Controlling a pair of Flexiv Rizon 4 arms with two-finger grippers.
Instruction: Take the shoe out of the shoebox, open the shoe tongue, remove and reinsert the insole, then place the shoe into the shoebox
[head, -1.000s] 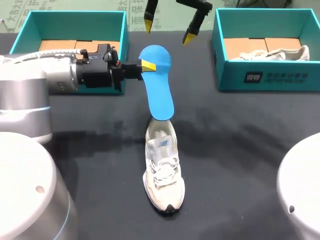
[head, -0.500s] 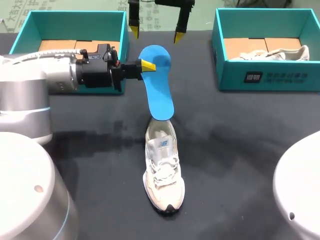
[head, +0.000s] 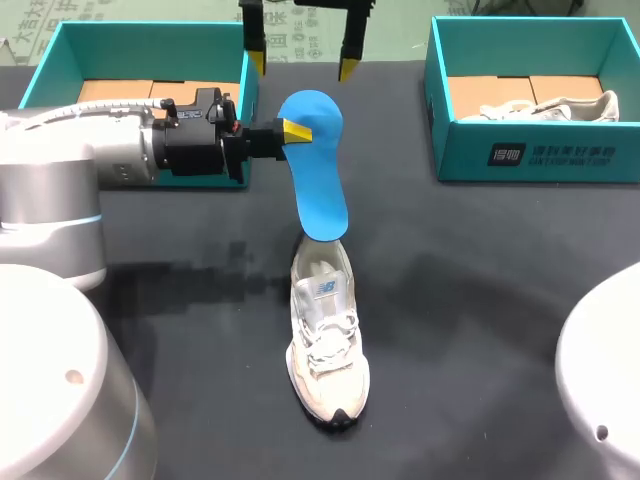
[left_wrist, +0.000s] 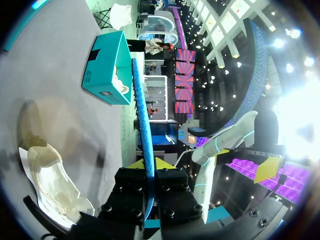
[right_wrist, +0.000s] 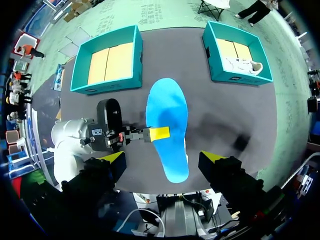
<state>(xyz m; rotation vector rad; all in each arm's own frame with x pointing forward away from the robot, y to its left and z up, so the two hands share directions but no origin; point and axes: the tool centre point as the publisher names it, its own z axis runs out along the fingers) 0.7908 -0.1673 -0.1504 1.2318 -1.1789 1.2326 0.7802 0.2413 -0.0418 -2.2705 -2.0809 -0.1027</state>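
- The left fingers (head: 294, 130) come in from 9 o'clock and are clamped on the blue insole (head: 318, 175), one yellow tip on each face near its upper, wider end.
- In the left wrist view the insole shows edge-on, running straight out from between the two tips.
- The insole is in the air above the counter (head: 480, 270), well above the shoe (head: 327, 340). It does not touch the shoe.
- The shoe, pale with white laces, stands upright near the middle of the counter, toe toward 6 o'clock and heel toward 12 o'clock.
- The right fingers (head: 301, 65) hang at 12 o'clock from the insole, spread wide and holding nothing.
- A teal shoebox (head: 60, 45) sits at 10 o'clock on the counter, with only its cardboard floor showing inside.
- A second teal shoebox (head: 530, 155) sits at 2 o'clock, with another pale shoe (head: 545, 108) lying in it.
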